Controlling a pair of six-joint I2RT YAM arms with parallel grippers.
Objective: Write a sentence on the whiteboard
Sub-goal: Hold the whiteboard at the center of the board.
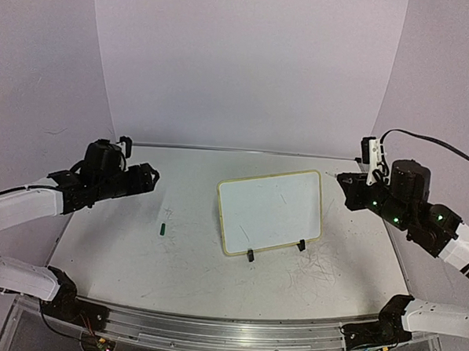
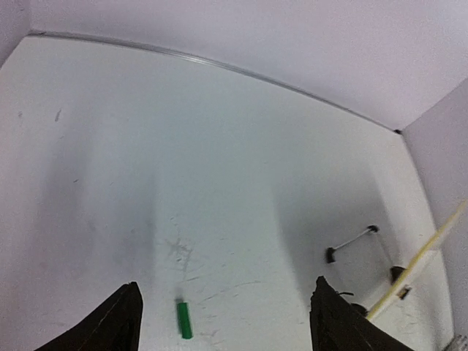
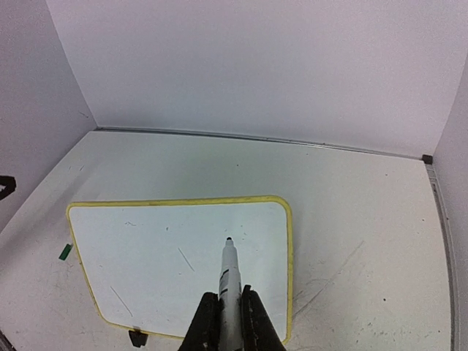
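Right gripper (image 3: pixel 229 314) clamped on an uncapped marker (image 3: pixel 228 267); the blank whiteboard (image 3: pixel 131 241) lies ahead of and below its tip. Left gripper (image 2: pixel 225 311) wide open, empty. Risk: the unbraced board may slide under pen pressure.

A lab test booth: blank white walls (image 1: pixel 248 66) enclose a scuffed table (image 1: pixel 120 256) with aluminium rail (image 1: pixel 210 331)

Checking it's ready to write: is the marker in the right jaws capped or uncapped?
Uncapped: the marker shows a bare tip; a green cap lies on the table.
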